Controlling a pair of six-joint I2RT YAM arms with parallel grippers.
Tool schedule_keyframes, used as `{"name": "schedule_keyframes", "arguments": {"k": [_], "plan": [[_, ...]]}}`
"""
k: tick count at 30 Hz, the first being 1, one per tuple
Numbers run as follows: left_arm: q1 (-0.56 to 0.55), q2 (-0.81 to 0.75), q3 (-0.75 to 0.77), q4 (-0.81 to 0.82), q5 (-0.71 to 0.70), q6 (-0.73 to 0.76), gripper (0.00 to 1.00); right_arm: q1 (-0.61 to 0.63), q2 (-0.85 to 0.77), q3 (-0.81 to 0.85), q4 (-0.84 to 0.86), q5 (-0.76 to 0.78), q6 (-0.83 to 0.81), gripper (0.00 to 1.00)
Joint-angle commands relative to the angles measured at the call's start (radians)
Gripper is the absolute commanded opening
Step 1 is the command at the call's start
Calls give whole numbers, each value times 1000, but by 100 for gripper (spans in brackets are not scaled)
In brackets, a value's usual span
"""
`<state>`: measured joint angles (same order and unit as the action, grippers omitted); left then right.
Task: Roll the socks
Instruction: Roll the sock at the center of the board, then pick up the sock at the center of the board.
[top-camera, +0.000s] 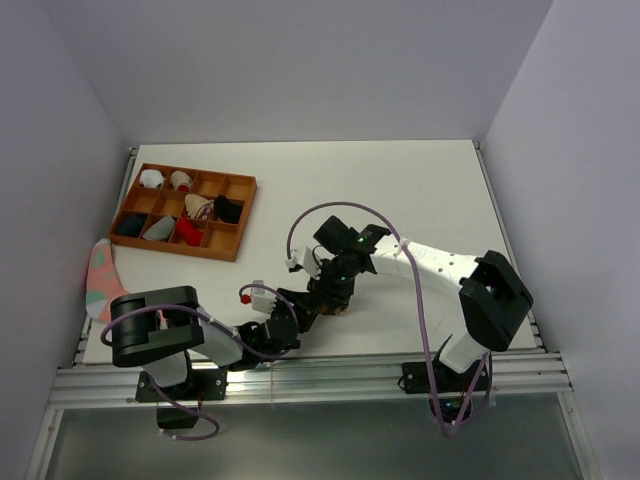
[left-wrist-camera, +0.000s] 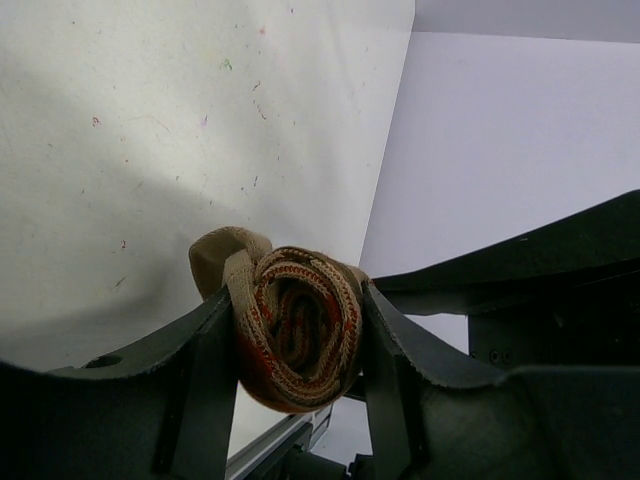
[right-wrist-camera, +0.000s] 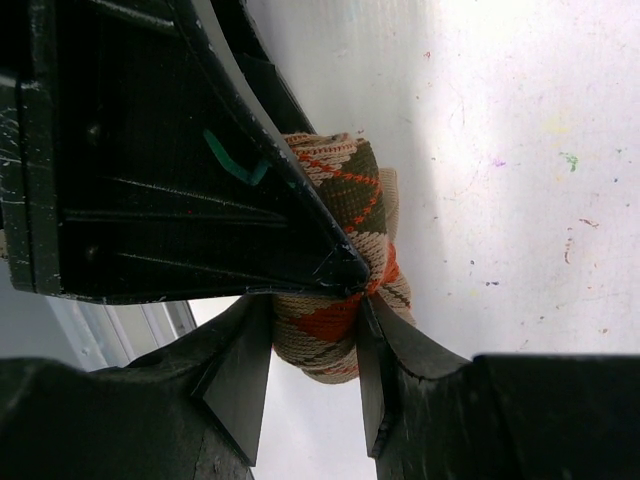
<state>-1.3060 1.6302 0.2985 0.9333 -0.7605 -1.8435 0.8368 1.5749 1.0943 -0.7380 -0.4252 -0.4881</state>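
Soft, even light comes from overhead onto the matte white table (top-camera: 430, 180), with no glare and only faint shadows beneath the robot arms (top-camera: 495, 300). Up close, the rolled tan argyle sock (left-wrist-camera: 300, 335) looks sharp, while the black left end effector (left-wrist-camera: 297, 300) clamped on it sinks into underexposed, slightly blurred darkness.

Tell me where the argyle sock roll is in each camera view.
Top external: argyle sock roll low centre, mostly hidden where both arms meet.
Left wrist: bottom centre, clamped in the left gripper.
Right wrist: centre, clamped in the right gripper.
Shared landmark: the white table.
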Motion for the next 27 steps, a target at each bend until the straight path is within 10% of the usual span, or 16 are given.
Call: {"name": "schedule_keyframes", "arguments": {"k": [1,8,27], "plan": [[24,-12,21,27,-29,10,0,68,-61,49,6,-167,29,13],[24,-70,-22,18,-72,24,0,67,-134,-19,48,-52,57,48],[69,-361,-98,-182,-68,182,0,-97,-259,-1,-23,75,71,74]]}}
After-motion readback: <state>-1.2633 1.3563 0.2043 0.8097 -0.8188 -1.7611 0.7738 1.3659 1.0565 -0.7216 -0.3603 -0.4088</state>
